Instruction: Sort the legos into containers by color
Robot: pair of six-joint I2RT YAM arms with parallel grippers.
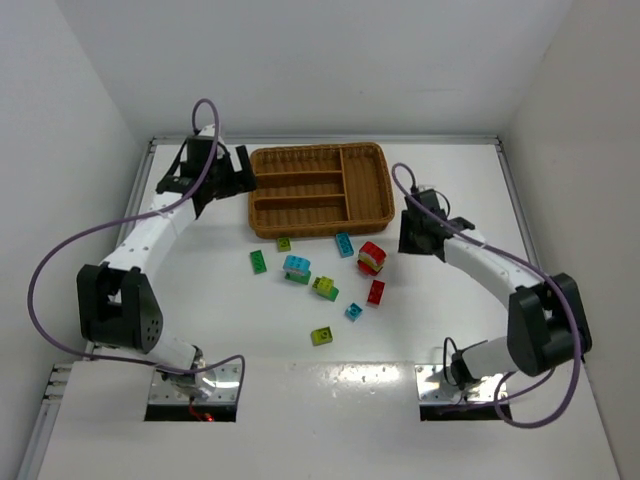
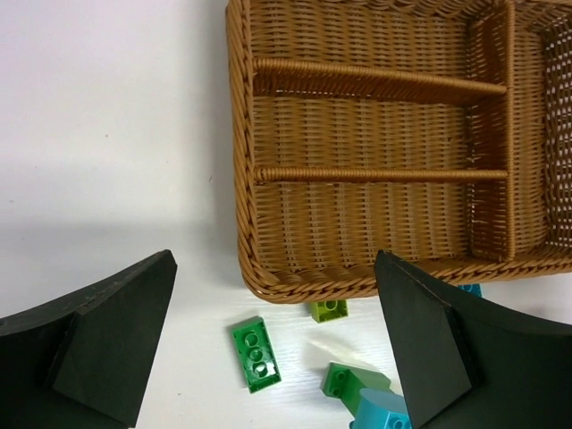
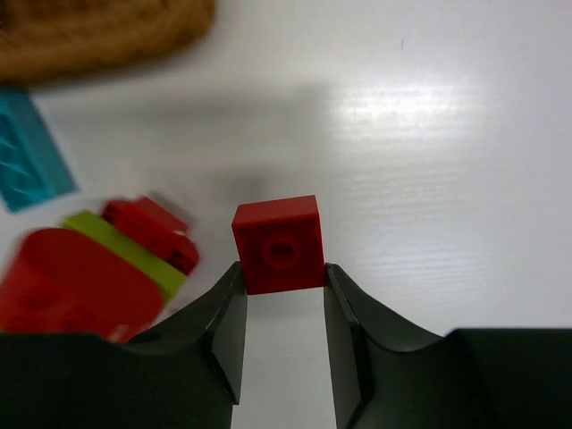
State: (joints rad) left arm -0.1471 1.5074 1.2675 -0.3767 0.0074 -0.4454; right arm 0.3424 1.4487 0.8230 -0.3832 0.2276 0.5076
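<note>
The wicker tray (image 1: 318,190) lies at the back centre, and its compartments hold nothing. Loose legos lie in front of it: a green brick (image 1: 258,261), a cyan brick (image 1: 344,244), a cyan-and-green clump (image 1: 297,268), a red and yellow-green clump (image 1: 371,258), a red brick (image 1: 376,292). My right gripper (image 3: 281,273) is shut on a small red brick (image 3: 278,241), pinched at its fingertips, right of the red clump (image 3: 89,268). My left gripper (image 2: 273,268) is open and empty, by the tray's left side, high above the table.
More bricks lie on the white table: a small yellow-green one (image 1: 284,243) at the tray's front rim, a yellow-green and green clump (image 1: 324,288), a small cyan one (image 1: 353,311), a yellow-green one (image 1: 321,336). White walls close in the table on three sides.
</note>
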